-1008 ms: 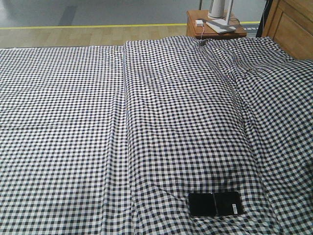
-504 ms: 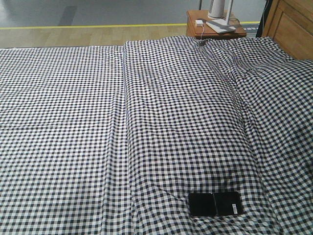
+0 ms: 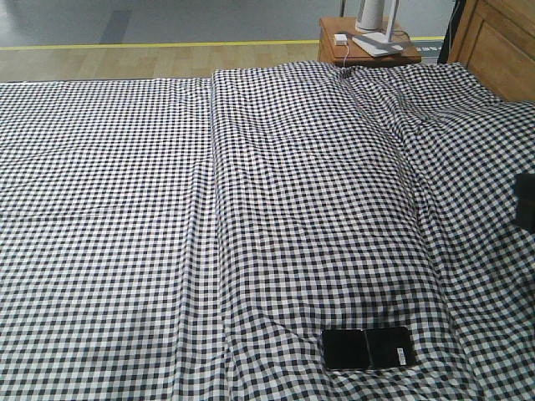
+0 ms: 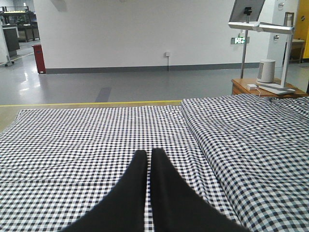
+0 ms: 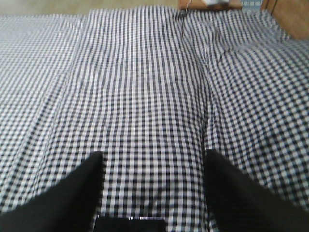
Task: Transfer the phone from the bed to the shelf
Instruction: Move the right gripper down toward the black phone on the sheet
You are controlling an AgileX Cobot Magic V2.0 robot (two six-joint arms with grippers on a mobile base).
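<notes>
The phone (image 3: 368,348) lies flat on the bed (image 3: 125,209), near its front edge and right of the middle, black and glossy with a white sticker at its right end. In the right wrist view my right gripper (image 5: 154,157) is open above the checked sheet. The phone's far edge (image 5: 130,225) shows at the bottom of that view, between and below the two fingers. A dark part of my right arm (image 3: 525,200) shows at the right edge of the front view. My left gripper (image 4: 147,152) is shut with nothing in it, over the bed, away from the phone. The shelf is behind the bed at the back right.
The brown shelf (image 3: 368,48) with a white lamp base and a charger stands behind the bed at the back right. The wooden headboard (image 3: 497,42) runs along the right. A long fold in the sheet (image 3: 216,209) runs front to back. Open floor (image 4: 120,82) lies beyond the bed.
A dark part of my right arm has come into the front view at the right edge. The phone has not moved.
</notes>
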